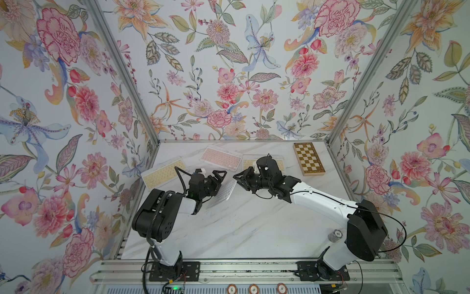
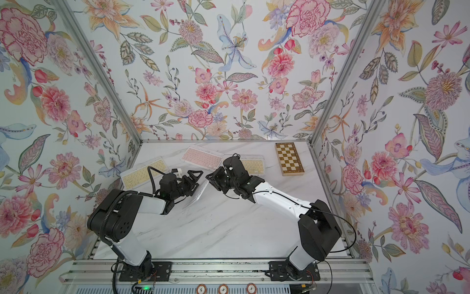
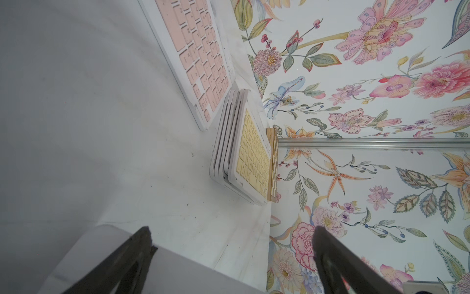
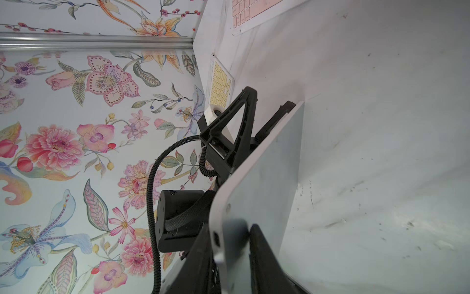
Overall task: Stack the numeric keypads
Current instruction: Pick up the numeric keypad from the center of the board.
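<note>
A white keypad (image 1: 223,194) (image 2: 197,195) hangs tilted above the middle of the table, between my two grippers. My right gripper (image 1: 237,178) (image 4: 234,229) is closing on its far corner, one finger on each face of the grey plate (image 4: 267,178). My left gripper (image 1: 220,181) (image 3: 232,229) stands open, and the plate (image 3: 190,275) leans against one finger. A yellow keypad (image 1: 162,173) (image 2: 143,173) lies at the left. A pink keypad (image 1: 221,157) (image 3: 198,58) lies at the back. A stack of keypads with a yellow one on top (image 2: 254,165) (image 3: 244,152) sits behind my right wrist.
A brown-and-cream chessboard (image 1: 309,159) (image 2: 289,159) lies at the back right, just beyond the stack. A small round chip stack (image 1: 335,235) stands by the right arm's base. Flowered walls close the table on three sides.
</note>
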Motion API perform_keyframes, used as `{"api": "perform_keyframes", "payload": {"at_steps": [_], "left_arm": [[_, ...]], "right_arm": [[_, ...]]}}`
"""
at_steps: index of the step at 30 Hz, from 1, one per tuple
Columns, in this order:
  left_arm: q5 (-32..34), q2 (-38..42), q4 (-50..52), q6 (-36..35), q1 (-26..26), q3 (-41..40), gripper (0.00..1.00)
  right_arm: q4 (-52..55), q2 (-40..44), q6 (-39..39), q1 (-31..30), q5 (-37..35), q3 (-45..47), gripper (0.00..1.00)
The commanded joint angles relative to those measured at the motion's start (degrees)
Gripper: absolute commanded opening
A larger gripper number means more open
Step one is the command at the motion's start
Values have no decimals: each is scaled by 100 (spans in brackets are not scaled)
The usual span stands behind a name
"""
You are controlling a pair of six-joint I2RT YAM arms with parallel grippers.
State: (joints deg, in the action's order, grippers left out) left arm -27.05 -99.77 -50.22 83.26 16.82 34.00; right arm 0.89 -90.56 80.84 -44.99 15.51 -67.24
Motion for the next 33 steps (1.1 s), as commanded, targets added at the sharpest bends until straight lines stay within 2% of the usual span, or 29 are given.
{"api": "perform_keyframes", "payload": {"at_steps": [1,6,11,15,20,25,33], "left_arm": [[-189,-45,45,-170,-98,44,99],[-358,18,358,-364,-234,234,99],[-556,182,1527,-1126,-276,918,99],[-511,325,2475,-1718,-319,1562,99],[-250,332,3689,-2517,-321,2451,99],[-239,-69,3858,-2719,-262,3147,99],[-407,-1275,3632,-2552,224,4482,99]], "right_arm": [[50,-84,-180,-41,20,-230,21],[170,-155,-658,68,111,-407,11],[423,-393,-1619,372,707,-799,5],[840,-387,-2698,753,1145,-1035,2],[1791,-402,-4250,1564,1701,-1639,2],[2053,-494,-5053,2530,2710,-1908,0],[2186,-949,-5819,3628,3396,-2190,0]]}}
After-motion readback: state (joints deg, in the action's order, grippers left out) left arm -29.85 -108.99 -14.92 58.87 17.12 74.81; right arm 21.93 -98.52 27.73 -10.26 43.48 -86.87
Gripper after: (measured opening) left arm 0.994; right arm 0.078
